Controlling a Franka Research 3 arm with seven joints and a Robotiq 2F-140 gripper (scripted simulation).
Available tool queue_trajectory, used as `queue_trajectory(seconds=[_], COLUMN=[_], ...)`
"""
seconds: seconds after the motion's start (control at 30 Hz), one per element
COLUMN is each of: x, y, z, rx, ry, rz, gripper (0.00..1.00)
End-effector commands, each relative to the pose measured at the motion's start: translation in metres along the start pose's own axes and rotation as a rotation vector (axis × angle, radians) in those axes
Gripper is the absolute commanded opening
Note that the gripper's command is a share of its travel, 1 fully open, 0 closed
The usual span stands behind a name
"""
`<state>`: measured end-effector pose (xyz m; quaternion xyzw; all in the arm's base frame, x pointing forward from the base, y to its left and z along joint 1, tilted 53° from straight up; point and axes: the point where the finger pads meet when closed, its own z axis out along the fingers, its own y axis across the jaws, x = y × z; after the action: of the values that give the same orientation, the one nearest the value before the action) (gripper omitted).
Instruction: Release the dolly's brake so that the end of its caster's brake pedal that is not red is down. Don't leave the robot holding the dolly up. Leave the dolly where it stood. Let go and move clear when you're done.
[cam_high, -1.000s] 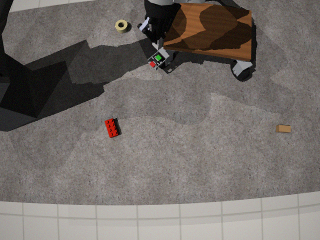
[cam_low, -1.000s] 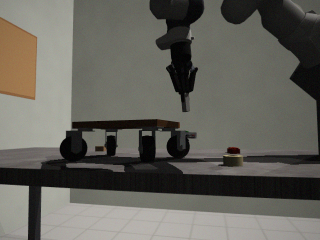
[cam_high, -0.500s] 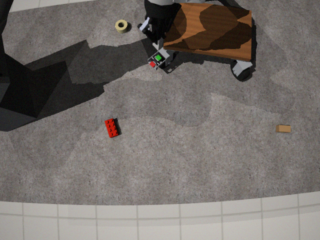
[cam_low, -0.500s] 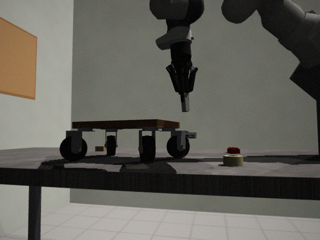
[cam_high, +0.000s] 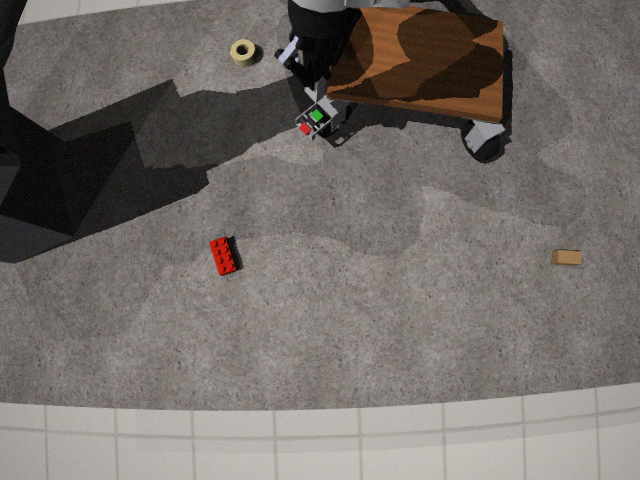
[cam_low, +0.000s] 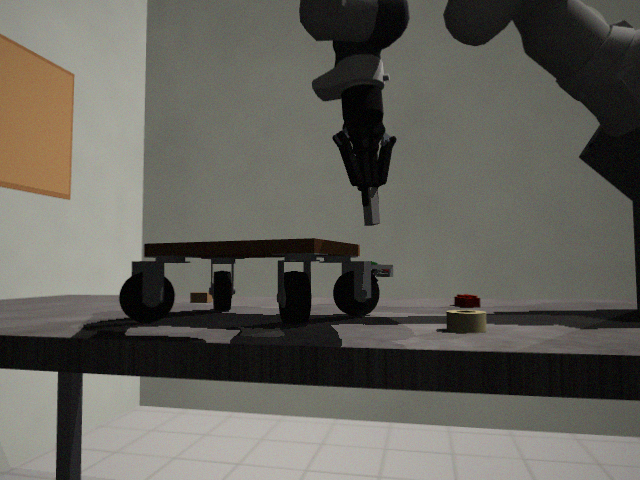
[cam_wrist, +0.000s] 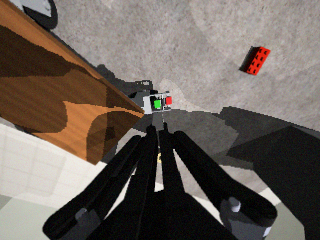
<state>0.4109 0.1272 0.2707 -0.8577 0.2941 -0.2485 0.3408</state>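
Observation:
The dolly (cam_high: 421, 56) has a brown wooden deck and stands on its four black casters on the grey table; it also shows in the side view (cam_low: 251, 248). The brake pedal (cam_high: 311, 121) sticks out from the caster at the deck's corner, with a green end (cam_high: 316, 115) nearer the deck and a red end (cam_high: 305, 128) outward. In the wrist view the pedal (cam_wrist: 161, 103) lies just beyond my fingertips. My gripper (cam_low: 370, 209) is shut and empty. It points down and hangs a short way above the pedal (cam_low: 382, 269), not touching it.
A red toy brick (cam_high: 225, 255) lies mid-table. A roll of tape (cam_high: 242, 50) sits near the pedal side. A small tan block (cam_high: 566, 257) lies far right. The table edge runs along the tiled floor in front.

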Motion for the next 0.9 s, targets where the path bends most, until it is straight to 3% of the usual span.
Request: queue_trajectory(seconds=[0.0,0.87], x=[0.003,0.005], y=[0.002,0.0], z=[0.002,0.041], rx=[0.044,0.044], ry=[0.062,0.062], rz=[-0.005,-0.005], gripper=[0.0,0.0])
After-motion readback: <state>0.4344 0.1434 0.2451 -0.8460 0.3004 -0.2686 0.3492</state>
